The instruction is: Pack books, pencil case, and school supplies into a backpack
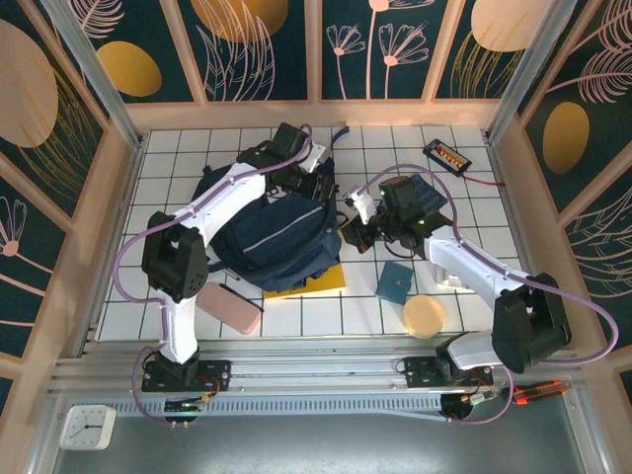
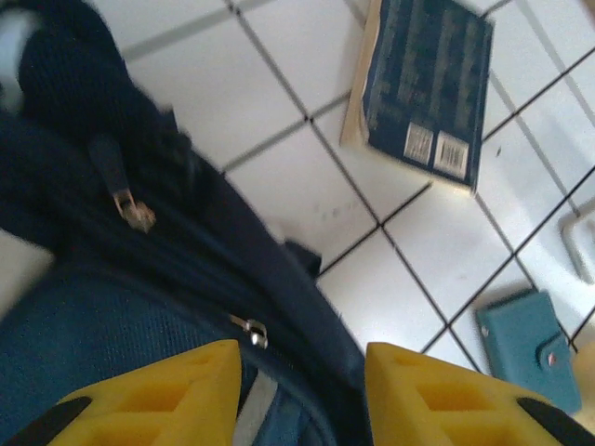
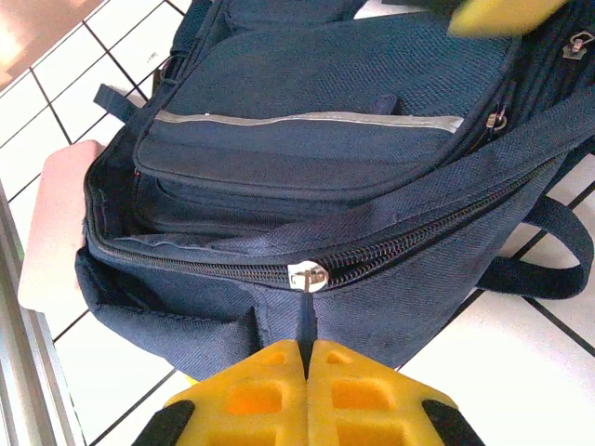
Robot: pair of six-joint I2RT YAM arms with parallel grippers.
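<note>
Navy fabric backpack (image 3: 316,139) looks soft, floppy; right hand (image 3: 307,348) pinches its zip pull (image 3: 305,318), a sound hold; left hand (image 2: 299,372) gapes empty.

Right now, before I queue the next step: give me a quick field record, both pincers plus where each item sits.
left pincer: open, over the backpack, holding nothing
right pincer: shut on the backpack's zipper pull
yellow book: on the table, partly under the backpack
navy book: on the table, outside the backpack
pink pencil case: on the table, at the backpack's near-left edge
teal pad: on the table, right of the backpack
packed: none of these items yet
</note>
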